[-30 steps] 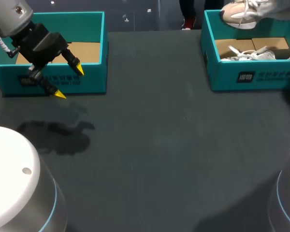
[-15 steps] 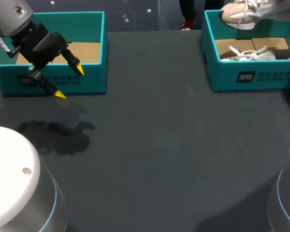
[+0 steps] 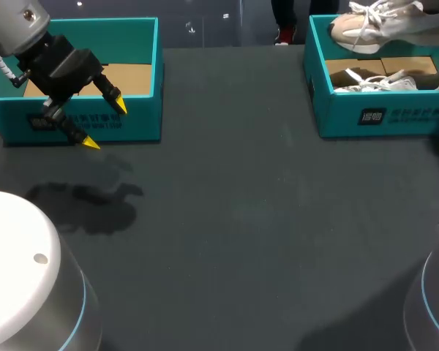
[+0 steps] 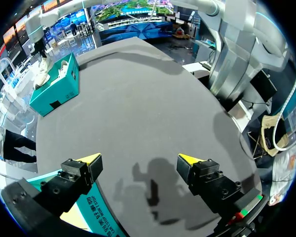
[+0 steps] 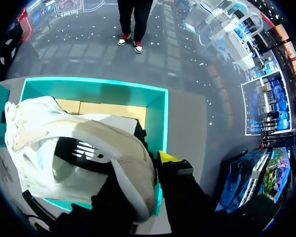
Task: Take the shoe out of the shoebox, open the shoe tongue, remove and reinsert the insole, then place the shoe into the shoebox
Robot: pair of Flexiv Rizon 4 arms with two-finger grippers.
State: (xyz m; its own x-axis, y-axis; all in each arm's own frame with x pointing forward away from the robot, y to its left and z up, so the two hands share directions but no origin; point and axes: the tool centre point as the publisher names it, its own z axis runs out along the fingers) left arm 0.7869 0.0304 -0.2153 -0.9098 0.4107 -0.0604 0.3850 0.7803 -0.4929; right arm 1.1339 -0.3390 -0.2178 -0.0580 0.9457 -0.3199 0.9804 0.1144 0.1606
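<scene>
A: While the left gripper point(image 3: 105, 124) hangs by the front wall of the teal box point(image 3: 143, 126) on the left side of the table point(image 3: 241, 219), how do its fingers stand?

B: Wide apart, with nothing between them. From the left wrist view there's the box's front wall, bare table and the gripper's own shadow under the two yellow tips. One tip is over the box's front wall, the other out over the table just in front of it.

A: And the sneaker?

B: The beige sneaker point(image 3: 366, 25) is in the air above the teal shoebox point(image 3: 336, 113) at the far right of the table, toe pointing towards the middle, white laces dangling. It is clear of the rim.

A: Held by what?

B: The right gripper point(image 5: 145, 170). In the right wrist view its fingers are clamped on the heel end of the sneaker. One yellow tip shows just outside the heel collar; the other is hidden behind the shoe.

A: Anything in the shoebox underneath?

B: A second sneaker point(image 3: 384, 82), lying low against the brown cardboard bottom, its white laces spread out.
</scene>
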